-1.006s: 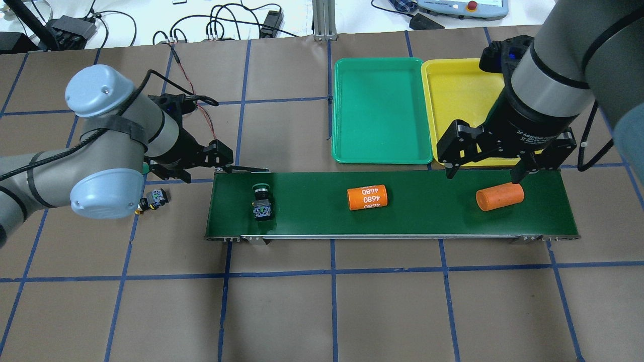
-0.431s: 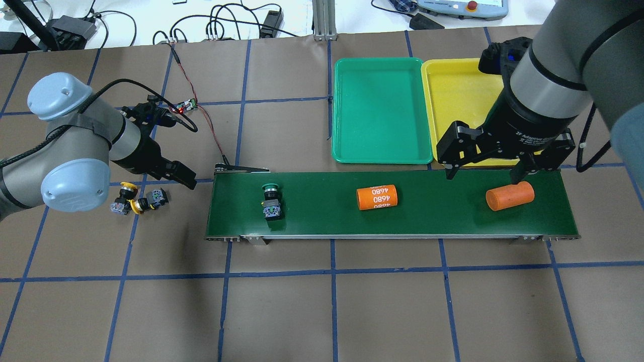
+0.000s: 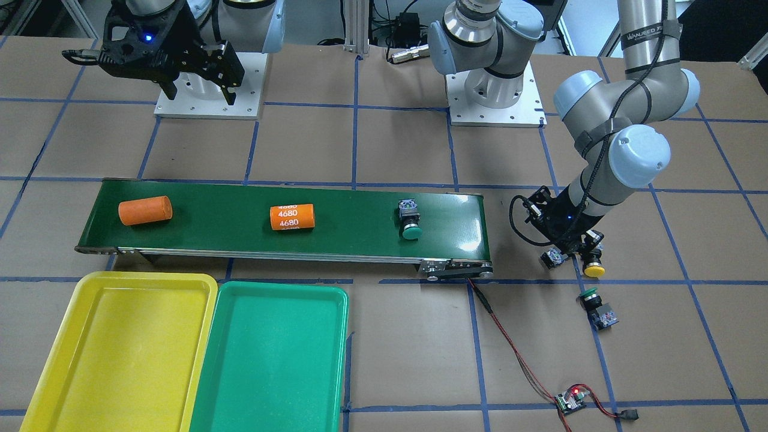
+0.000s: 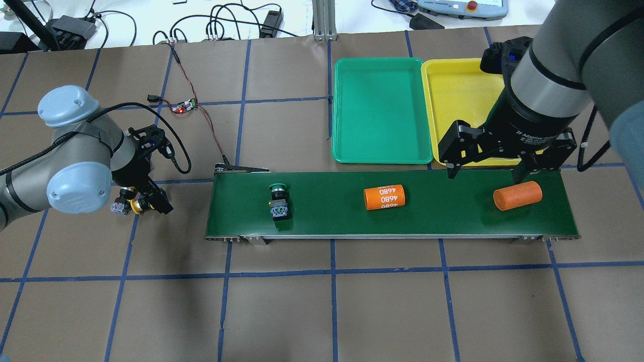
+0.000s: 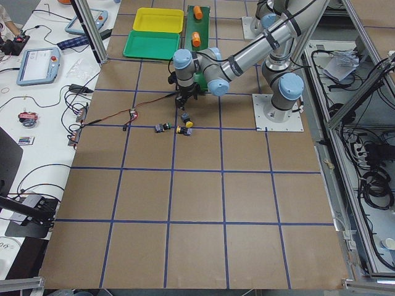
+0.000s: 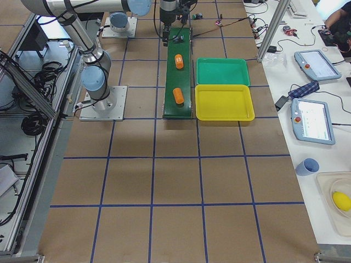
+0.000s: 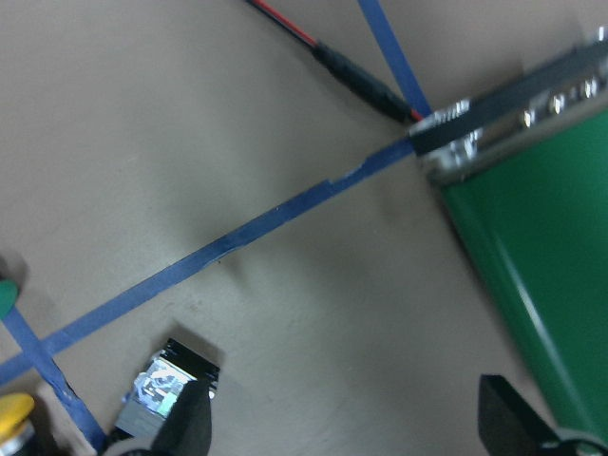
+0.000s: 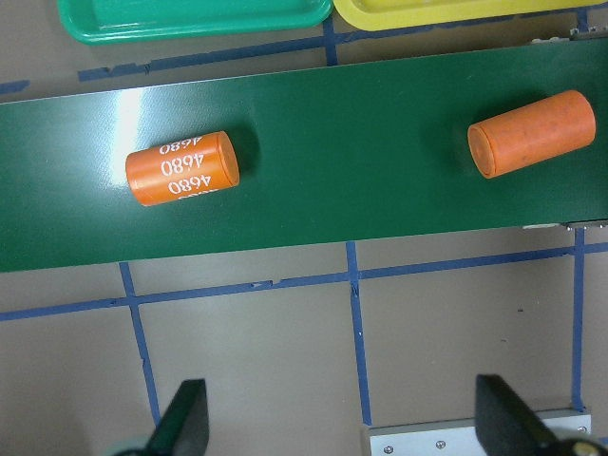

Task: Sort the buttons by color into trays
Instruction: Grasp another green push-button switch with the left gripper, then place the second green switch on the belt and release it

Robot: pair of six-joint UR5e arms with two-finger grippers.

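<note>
A green-capped button [image 4: 278,201] stands on the conveyor belt's left part; it also shows in the front view [image 3: 410,219]. Two yellow-capped buttons [image 4: 121,205] [image 4: 140,204] lie on the table left of the belt. My left gripper [image 4: 153,197] is open and low beside them. In the left wrist view one contact block [image 7: 166,388] lies against one finger [image 7: 188,427]. Another green button [image 3: 597,307] lies on the table nearby. My right gripper [image 4: 485,173] is open and empty above the belt's far edge. The green tray [image 4: 381,110] and yellow tray [image 4: 453,100] hold nothing.
Two orange cylinders ride the dark-green belt [image 4: 443,216]: a labelled one [image 4: 384,197] in the middle and a plain one [image 4: 517,195] under my right gripper. A small circuit board [image 4: 183,105] with a red-black wire runs to the belt's left end.
My left arm pulled back from the belt's left end and came down beside the yellow buttons. The green button and both orange cylinders moved right along the belt. My right gripper stayed put.
</note>
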